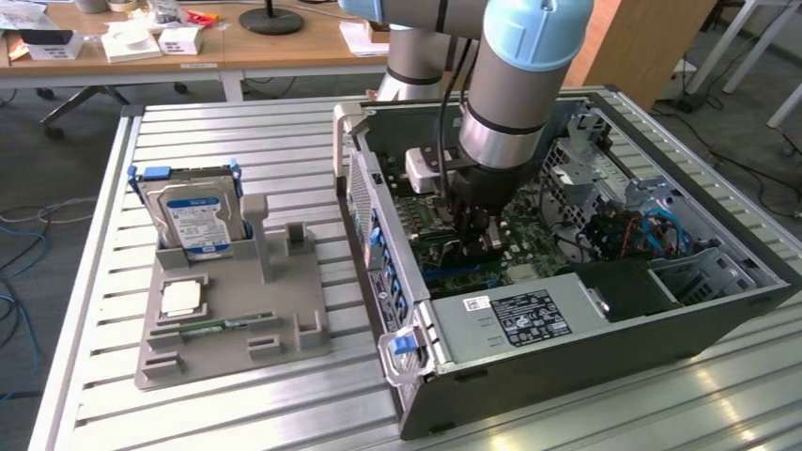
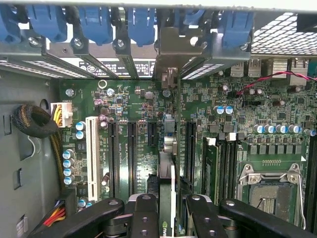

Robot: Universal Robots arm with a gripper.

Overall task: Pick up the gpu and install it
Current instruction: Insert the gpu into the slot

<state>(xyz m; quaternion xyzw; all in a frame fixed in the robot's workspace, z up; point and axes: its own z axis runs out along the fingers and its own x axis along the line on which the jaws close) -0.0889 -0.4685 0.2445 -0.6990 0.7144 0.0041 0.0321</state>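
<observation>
My gripper reaches down into the open computer case, over the green motherboard. In the wrist view the gripper is shut on the gpu, a thin dark card seen edge-on between the black fingers. The card stands upright along a long expansion slot, and its grey metal end bracket reaches the case's rear wall among the blue slot clips. I cannot tell how deep it sits in the slot.
A grey fixture on the slatted table holds a silver hard drive, a small square chip and a narrow green memory stick. Inside the case are the power supply, the CPU socket and cable bundles.
</observation>
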